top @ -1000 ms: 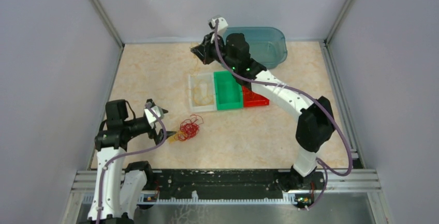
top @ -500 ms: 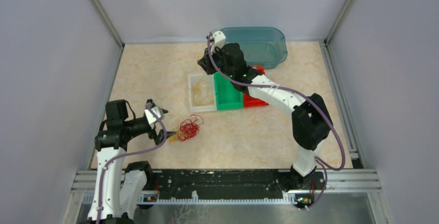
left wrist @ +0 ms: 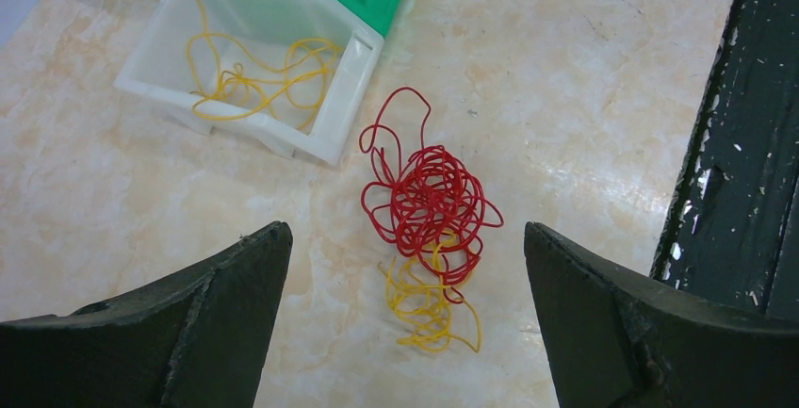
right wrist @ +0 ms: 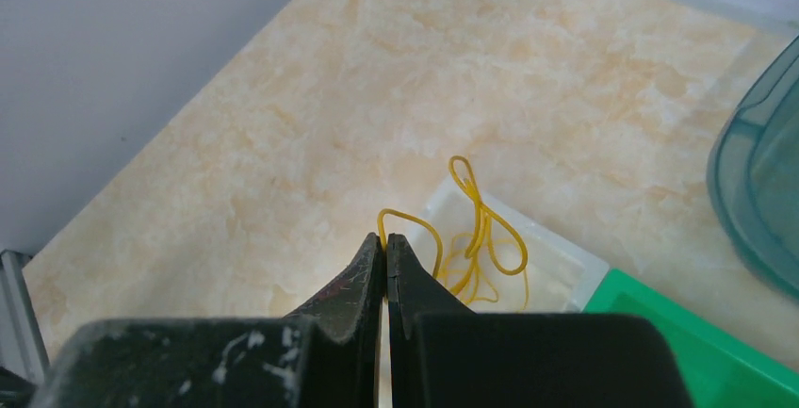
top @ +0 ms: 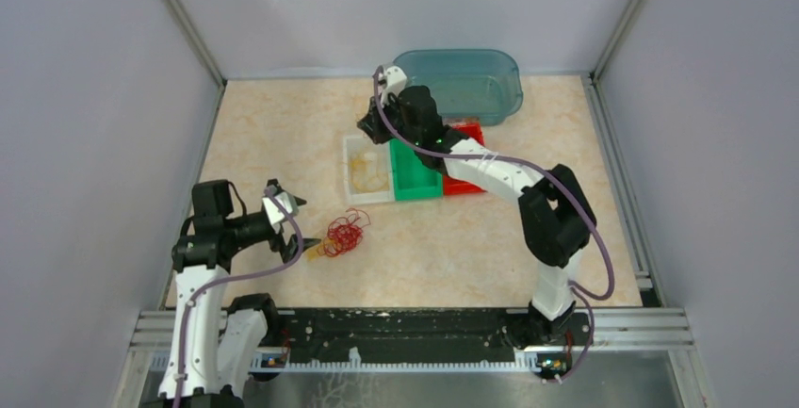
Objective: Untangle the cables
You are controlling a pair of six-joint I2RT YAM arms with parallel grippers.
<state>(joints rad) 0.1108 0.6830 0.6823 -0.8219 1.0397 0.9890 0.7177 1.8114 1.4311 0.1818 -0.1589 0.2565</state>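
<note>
A small clump of red wire (left wrist: pixel 432 203) with a yellow wire (left wrist: pixel 429 304) tangled at its near end lies on the table (top: pixel 341 235). My left gripper (left wrist: pixel 405 238) is open and hangs above and just near of it, empty; from above it sits left of the clump (top: pixel 297 227). My right gripper (right wrist: pixel 385 243) is shut on a yellow wire (right wrist: pixel 481 224) and holds it over the white bin (right wrist: pixel 556 257); the wire hangs down into the bin. From above this gripper is over the bin's far edge (top: pixel 369 123).
The white bin (top: pixel 367 171), a green bin (top: pixel 413 172) and a red bin (top: pixel 464 180) stand side by side mid-table. A teal tub (top: pixel 466 83) is at the back. Grey walls enclose left, right and far sides. A black rail (top: pixel 405 328) runs along the front.
My right gripper has moved straight down, over the white bin's far edge, bringing the yellow wire into the bin. The left arm and the clump have not moved.
</note>
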